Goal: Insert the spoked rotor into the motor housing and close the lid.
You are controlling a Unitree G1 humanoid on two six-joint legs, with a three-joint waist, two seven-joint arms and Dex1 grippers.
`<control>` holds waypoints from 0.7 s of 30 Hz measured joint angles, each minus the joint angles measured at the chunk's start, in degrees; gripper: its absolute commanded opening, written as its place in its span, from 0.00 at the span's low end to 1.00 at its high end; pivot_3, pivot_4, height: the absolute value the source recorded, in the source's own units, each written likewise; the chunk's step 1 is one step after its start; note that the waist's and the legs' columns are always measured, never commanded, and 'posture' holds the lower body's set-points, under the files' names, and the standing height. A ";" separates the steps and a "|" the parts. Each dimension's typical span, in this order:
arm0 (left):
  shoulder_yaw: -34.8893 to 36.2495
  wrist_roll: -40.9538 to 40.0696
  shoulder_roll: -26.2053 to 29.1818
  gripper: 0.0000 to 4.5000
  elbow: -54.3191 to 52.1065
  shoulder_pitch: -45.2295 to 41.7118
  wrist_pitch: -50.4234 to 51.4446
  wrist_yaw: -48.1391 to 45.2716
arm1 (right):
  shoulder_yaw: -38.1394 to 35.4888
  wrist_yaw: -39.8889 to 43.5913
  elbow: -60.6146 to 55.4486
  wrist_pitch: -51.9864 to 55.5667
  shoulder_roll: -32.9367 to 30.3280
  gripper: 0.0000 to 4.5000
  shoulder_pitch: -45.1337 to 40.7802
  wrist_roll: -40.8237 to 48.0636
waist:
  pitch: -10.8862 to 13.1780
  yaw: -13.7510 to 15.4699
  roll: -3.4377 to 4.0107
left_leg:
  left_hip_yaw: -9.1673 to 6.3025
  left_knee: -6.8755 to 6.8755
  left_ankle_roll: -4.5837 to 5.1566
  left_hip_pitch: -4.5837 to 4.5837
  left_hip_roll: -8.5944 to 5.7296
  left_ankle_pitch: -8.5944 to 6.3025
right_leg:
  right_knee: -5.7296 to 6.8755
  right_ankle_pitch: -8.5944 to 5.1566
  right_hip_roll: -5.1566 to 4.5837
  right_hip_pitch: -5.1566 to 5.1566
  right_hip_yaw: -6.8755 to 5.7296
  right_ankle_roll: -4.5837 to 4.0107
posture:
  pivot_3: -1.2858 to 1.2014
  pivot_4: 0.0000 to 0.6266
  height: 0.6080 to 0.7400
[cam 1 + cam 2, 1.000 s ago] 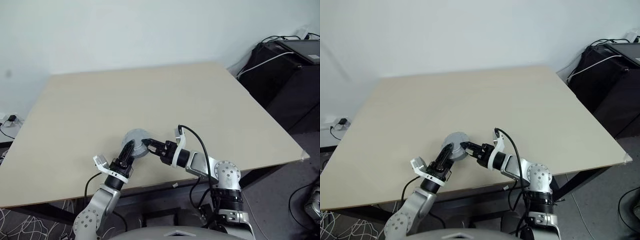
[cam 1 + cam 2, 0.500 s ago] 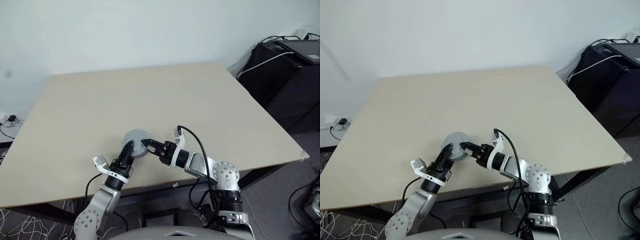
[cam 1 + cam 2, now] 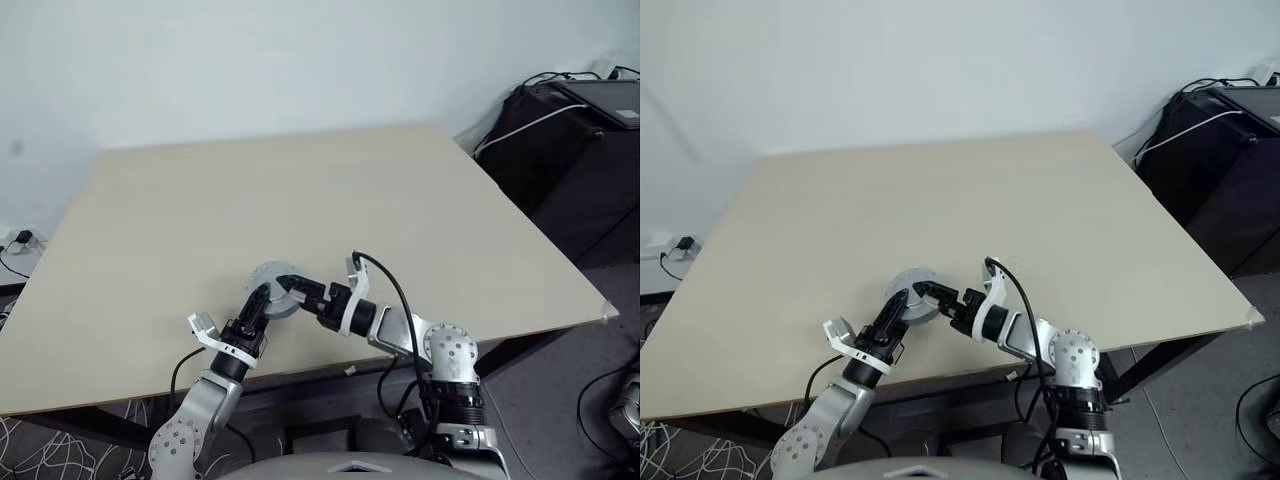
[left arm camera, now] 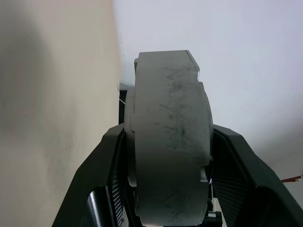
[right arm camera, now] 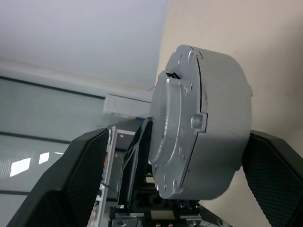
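The left end effector (image 4: 165, 156) pinches the grey motor housing (image 5: 203, 127) by its sides above the bench (image 3: 300, 200). The right end effector (image 3: 930, 293) stands spread around it, lid (image 5: 165, 127) closed

motor housing (image 3: 275, 290) | held above table (image 3: 400, 200) near front edge, between pincers

Both arms are reached forward and angled inward, so that the 2 grippers are brought together at 1 spot. The left gripper (image 3: 262, 297) is clamped on the housing (image 4: 168, 137). The right gripper (image 3: 291, 287) is spread wide, its fingers (image 5: 85, 184) set either side.
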 measured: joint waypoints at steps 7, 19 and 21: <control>0.60 1.65 -0.03 0.47 -0.02 0.36 -3.78 0.24 | 6.93 4.51 -8.17 -4.87 -10.91 1.00 3.12 -12.90 | -0.01 0.12 -0.03 | 0.04 0.07 0.01 -0.01 -0.02 -0.01 | -0.03 -0.01 -0.02 0.05 0.00 0.00 | 0.52 0.00 1.00; 5.19 8.64 -0.42 0.47 4.34 -9.92 -14.51 6.17 | 26.54 17.72 -16.30 -40.87 -23.26 1.00 9.41 -50.05 | 0.03 1.09 -0.66 | 0.12 0.21 -0.27 0.00 0.13 0.17 | -0.03 -0.03 0.04 0.15 -0.05 0.09 | 0.52 0.00 1.00; 6.88 9.88 -0.64 0.47 6.91 -13.49 -16.95 7.24 | 26.37 18.00 -14.83 -47.24 -23.03 1.00 10.46 -54.41 | 0.04 1.38 -0.83 | 0.17 0.23 -0.43 0.00 0.13 0.27 | -0.03 0.03 0.05 0.16 -0.03 0.06 | 0.52 0.00 1.00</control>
